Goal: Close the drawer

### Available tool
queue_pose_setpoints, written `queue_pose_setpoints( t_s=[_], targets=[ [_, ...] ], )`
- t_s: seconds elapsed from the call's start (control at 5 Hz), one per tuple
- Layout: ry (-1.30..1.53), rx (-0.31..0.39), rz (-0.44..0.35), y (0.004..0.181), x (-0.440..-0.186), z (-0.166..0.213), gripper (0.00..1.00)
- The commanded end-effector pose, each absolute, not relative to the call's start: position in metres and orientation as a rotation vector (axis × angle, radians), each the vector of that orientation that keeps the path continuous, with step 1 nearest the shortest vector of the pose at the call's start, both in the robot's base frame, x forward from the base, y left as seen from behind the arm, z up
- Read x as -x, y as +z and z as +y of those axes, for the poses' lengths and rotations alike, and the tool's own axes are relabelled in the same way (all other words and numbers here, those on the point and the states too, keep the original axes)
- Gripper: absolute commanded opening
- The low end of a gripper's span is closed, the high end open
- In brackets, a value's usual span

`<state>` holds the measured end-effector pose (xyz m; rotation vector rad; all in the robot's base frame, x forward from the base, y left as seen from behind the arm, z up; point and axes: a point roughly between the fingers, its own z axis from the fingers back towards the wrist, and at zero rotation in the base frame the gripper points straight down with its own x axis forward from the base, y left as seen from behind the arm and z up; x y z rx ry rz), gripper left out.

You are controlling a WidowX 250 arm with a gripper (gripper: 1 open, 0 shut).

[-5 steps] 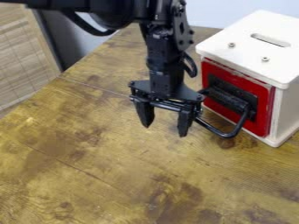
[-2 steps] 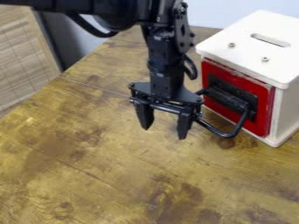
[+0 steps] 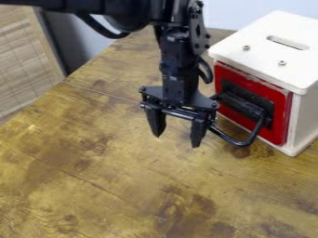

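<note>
On a worn wooden table (image 3: 87, 177), a white box (image 3: 280, 51) sits at the right edge of the view, with a slot in its top. Set into the side of the box that faces left is the drawer (image 3: 255, 100), red-fronted with a black panel. Its black U-shaped handle (image 3: 239, 133) sticks out to the left, toward the middle of the table.

A black robot arm (image 3: 178, 46) comes down from the top of the view and ends in a claw (image 3: 176, 134) that points straight down, just left of the handle. The claw is spread open, its two fingers apart, and it holds nothing. Its right finger (image 3: 195, 130) is just beside the outer bend of the handle; whether the two touch cannot be told from this view.

How far the drawer stands out of the box is hard to judge here. The red front looks close to flush with the box face, with the black panel and handle standing proud of it. The closing push seems either nearly finished or about to start, with the claw placed to press the handle rightward.
</note>
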<state>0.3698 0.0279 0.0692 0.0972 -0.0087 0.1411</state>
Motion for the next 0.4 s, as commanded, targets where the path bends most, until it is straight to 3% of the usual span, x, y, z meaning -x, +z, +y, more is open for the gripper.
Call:
queue_pose_setpoints(
  t_s=[0.0, 0.2],
  targets=[
    [0.124, -0.092, -0.068, 0.0865, -0.379, 0.0211, 1.0],
    [0.122, -0.086, -0.069, 0.0869, -0.3793, 0.0204, 1.0]
  ],
)
